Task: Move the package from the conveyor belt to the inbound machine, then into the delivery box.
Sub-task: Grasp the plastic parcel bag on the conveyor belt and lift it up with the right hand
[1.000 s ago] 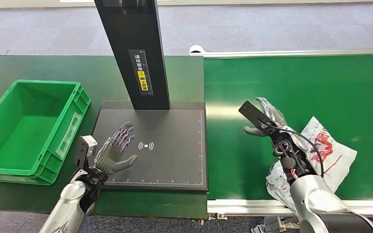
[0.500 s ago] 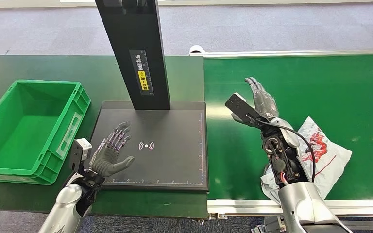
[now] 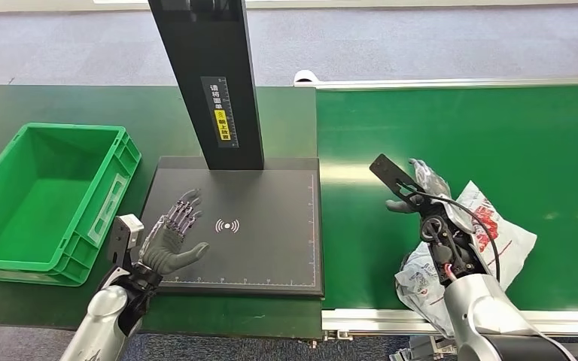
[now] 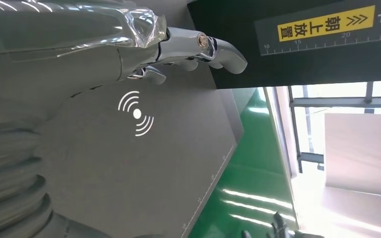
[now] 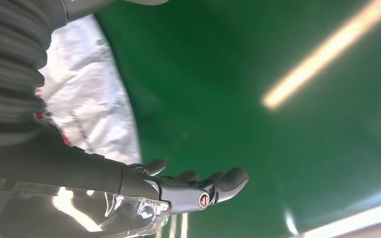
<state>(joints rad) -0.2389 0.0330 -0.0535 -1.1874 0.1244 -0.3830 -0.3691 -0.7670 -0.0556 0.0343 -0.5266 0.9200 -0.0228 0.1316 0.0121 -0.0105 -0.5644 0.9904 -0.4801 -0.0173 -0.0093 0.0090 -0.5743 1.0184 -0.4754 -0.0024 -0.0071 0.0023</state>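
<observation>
The package (image 3: pixel 497 237) is a crumpled white plastic mailer with red print, lying on the green conveyor belt (image 3: pixel 527 143) near its front edge. My right hand (image 3: pixel 425 184) hovers over the belt at the package's left end, fingers stretched out and holding nothing; the right wrist view shows the package (image 5: pixel 87 114) just behind the hand (image 5: pixel 188 191). My left hand (image 3: pixel 173 237) is open above the front left of the black inbound machine plate (image 3: pixel 263 241), close to its white signal mark (image 4: pixel 136 113). The green delivery box (image 3: pixel 45 199) stands empty at the far left.
The machine's black post (image 3: pixel 211 75) with a yellow label rises from the back of the plate. A dark green table (image 3: pixel 68 105) carries the box and the machine. The belt's metal rail (image 3: pixel 391 320) runs along the front. Grey carpet lies beyond.
My right hand first rose toward the far side of the belt, then came back down toward the package. The package has drifted a little left along the belt. My left hand barely moved.
</observation>
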